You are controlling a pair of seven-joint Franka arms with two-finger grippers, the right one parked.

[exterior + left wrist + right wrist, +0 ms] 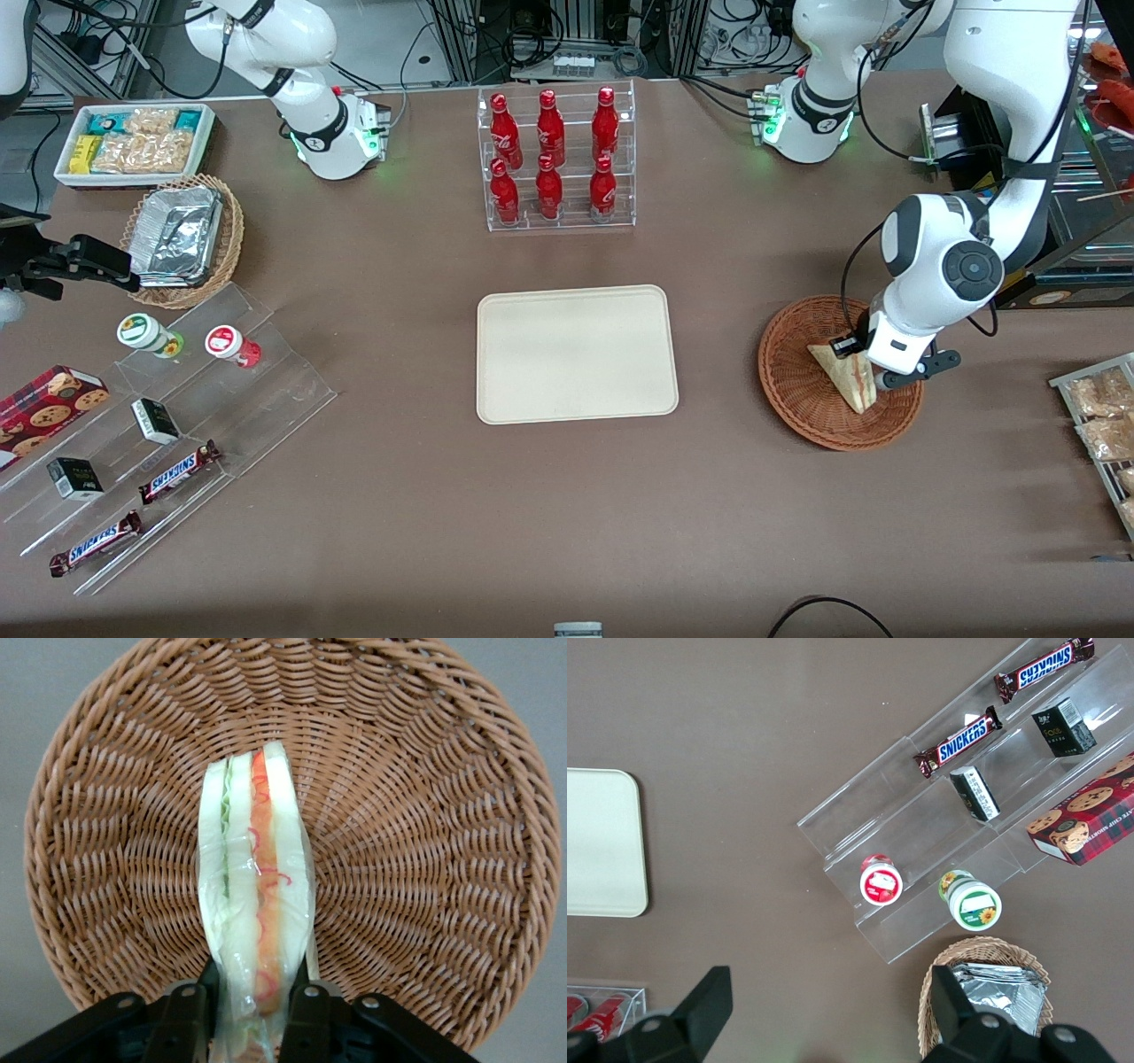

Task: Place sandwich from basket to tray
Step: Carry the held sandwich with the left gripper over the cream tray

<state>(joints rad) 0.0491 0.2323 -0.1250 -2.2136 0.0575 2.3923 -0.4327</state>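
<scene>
The gripper (257,1014) was clamped on the wrapped sandwich (257,904) in the basket (425,859); the film probably could slip during lifting.

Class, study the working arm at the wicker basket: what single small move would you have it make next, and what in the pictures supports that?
Probably a straight lift. The gripper is down in the basket with its fingers pressed against both sides of the sandwich, so the grasp looks made. The sandwich sits inside the rim, and the tray waits bare toward the parked arm's end, so rising clear comes first.
</scene>
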